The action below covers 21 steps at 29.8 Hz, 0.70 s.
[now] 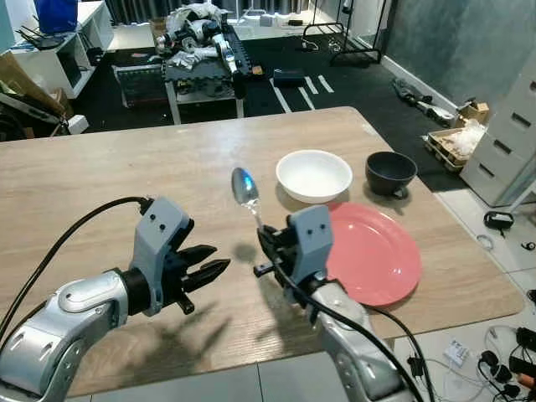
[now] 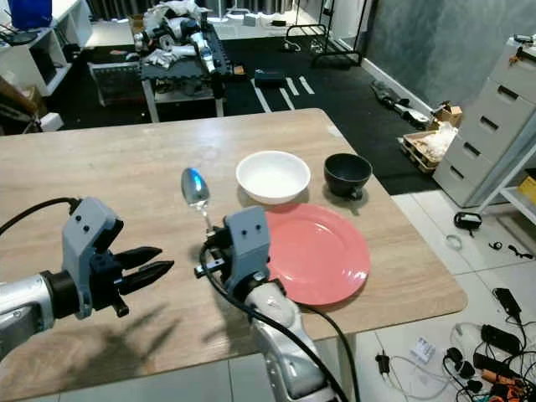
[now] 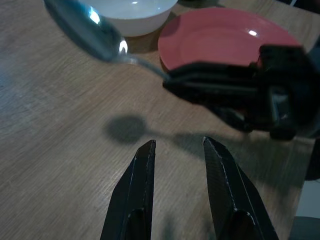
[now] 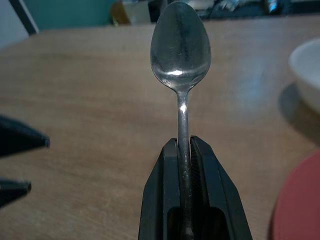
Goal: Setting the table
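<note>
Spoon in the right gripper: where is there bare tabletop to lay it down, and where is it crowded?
The right gripper holds the spoon above bare wooden table, which stretches left of the pink plate and white bowl. The left gripper borders that patch's near side. Crowded: plate, bowl and black cup cluster at right.

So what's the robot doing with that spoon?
It's setting the table. Its right claw is shut on a spoon, holding it up above the wooden table, bowl end up. The left claw hovers open beside it, holding nothing. A red plate, a white bowl and a dark cup already sit on the table.
</note>
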### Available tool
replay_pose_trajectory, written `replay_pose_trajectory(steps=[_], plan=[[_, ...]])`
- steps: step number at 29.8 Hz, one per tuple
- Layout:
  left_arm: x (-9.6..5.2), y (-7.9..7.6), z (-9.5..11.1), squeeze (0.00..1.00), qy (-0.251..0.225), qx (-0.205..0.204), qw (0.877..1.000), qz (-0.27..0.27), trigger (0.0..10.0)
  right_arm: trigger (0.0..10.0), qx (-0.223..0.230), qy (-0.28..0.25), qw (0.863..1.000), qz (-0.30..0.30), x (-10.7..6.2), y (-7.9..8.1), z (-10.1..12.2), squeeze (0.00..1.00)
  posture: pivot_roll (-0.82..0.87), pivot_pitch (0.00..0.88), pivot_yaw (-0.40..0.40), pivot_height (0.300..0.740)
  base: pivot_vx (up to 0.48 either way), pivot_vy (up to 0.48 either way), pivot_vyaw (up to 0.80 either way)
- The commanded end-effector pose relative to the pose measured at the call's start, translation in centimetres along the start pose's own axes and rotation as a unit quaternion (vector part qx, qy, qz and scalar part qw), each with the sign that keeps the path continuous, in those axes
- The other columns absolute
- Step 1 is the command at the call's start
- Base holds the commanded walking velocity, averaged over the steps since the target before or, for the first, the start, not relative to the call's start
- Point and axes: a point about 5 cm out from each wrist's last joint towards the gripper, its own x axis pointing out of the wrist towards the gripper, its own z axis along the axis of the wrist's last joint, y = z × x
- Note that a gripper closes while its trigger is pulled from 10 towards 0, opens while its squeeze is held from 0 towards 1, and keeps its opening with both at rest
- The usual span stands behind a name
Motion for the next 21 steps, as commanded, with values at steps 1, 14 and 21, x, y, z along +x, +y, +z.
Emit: replay_pose_trajectory(steps=[1,14,21], plan=[[0.0,-0.3,-0.3,0.00,0.009,0.002,1.000,-0.002,10.0,10.0,0.003,0.010,1.000,0.001,0.2,0.4,-0.3,0.00,0.15,0.129,0.129,0.740,0.000,0.000,0.00],[0.2,-0.4,-0.4,0.00,0.010,0.001,1.000,0.004,10.0,10.0,0.047,0.123,0.989,-0.065,1.6,1.5,-3.7,0.00,0.16,0.135,0.119,0.740,0.000,0.000,0.00],[0.3,-0.4,-0.4,0.00,0.008,-0.001,1.000,0.007,10.0,10.0,0.067,0.139,0.982,-0.105,1.5,0.9,-4.2,0.01,0.16,0.136,0.115,0.740,0.000,0.000,0.00]])
